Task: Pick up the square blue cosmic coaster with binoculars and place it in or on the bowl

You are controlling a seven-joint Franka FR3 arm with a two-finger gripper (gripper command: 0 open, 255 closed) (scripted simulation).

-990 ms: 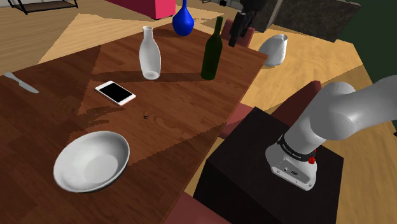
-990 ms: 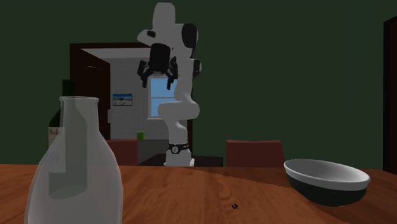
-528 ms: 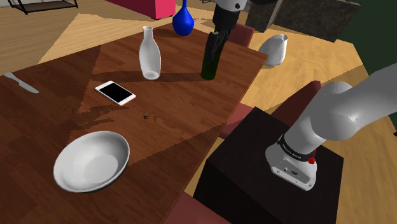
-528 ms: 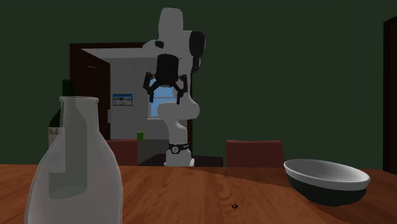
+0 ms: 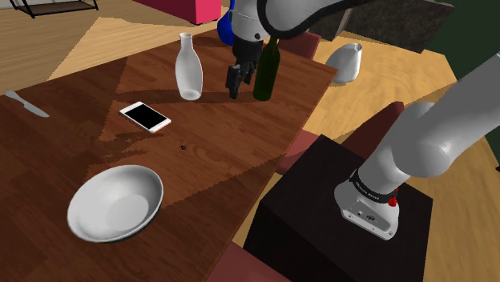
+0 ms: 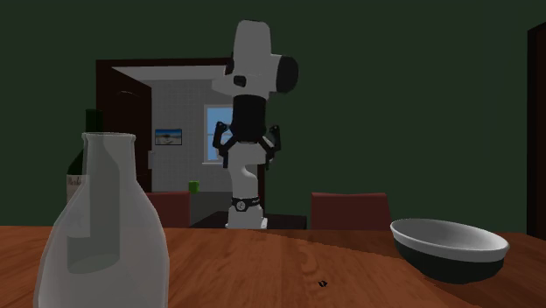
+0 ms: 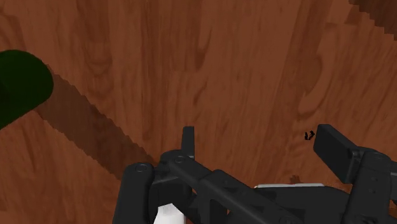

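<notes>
Gripper [image 5: 235,82]: fingers spread wide, nothing between them. It hangs over the table [image 5: 240,160], between the white vase [image 5: 188,68] and the dark green bottle [image 5: 265,70]

Coaster [image 5: 185,147]: no blue square reads anywhere. I take it to be the tiny dark speck on bare wood between the phone [image 5: 145,117] and the white bowl [image 5: 120,169]. It touches neither and is well apart from the gripper. Colour, print and outline are too small to tell. In the wrist view the speck [image 7: 309,134] sits just beside one fingertip, inside the gap

Handling (judgement):
- likely very light, thin and stiff, not fragile
- sits low on smooth wood, so it may skid or tip away as the fingers close
- best hold is straight down from above, pinching two opposite edges, with the fingers closing almost fully
- a hold that small could slip on the carry to the bowl

Pointing and long axis: cannot tell at this size. If square as the task says, it has no long axis and any pair of opposite edges will serve. It seems to lie flat on the wood
</notes>
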